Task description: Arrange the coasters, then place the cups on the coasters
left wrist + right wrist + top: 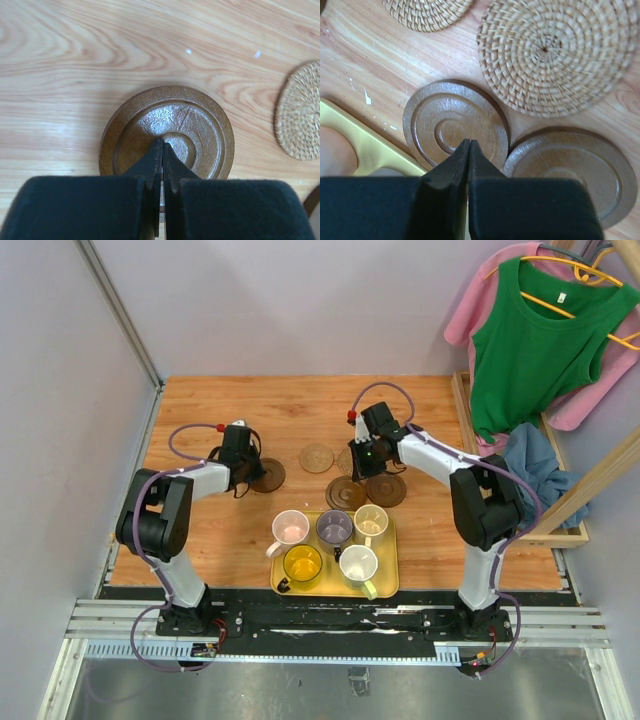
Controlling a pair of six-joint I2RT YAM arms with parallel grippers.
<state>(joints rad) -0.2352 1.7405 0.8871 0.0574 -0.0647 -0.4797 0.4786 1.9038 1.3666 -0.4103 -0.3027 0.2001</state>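
Overhead, yellow tray (388, 585): long axis runs left to right, near the front edge between the arms; holds all five cups, upright, mouths up.
Back row: pink cup (290, 527), purple-grey cup (334, 527), cream cup (371, 521), left to right.
Front row: yellow cup (302, 564), green-white cup (358, 562).
Handles: the pink cup's points near-left and the green-white cup's near-right; the others are hard to tell.
Coasters: five, flat on the table (200, 405) beyond the tray, none under a cup.
Coaster layout: lone dark coaster (272, 476) far left, left woven coaster (316, 458), right woven coaster (344, 461), then middle dark coaster (343, 495) and right dark coaster (388, 490) just behind the tray.
Left gripper (250, 468): at the lone dark coaster.
Right gripper (362, 472): above the coaster cluster.

Left wrist, left gripper (162, 145): jaws pressed together, holding nothing, tips over the lone dark coaster's (175, 115) inner ring.
Right edge: left woven coaster (300, 112), apart.

Right wrist, right gripper (468, 145): jaws pressed together, empty, over the middle dark coaster (445, 112).
Neighbours: the right dark coaster (580, 167) touches it; the right woven coaster (555, 55) sits just beyond both.
Tray corner (365, 140): lower left.
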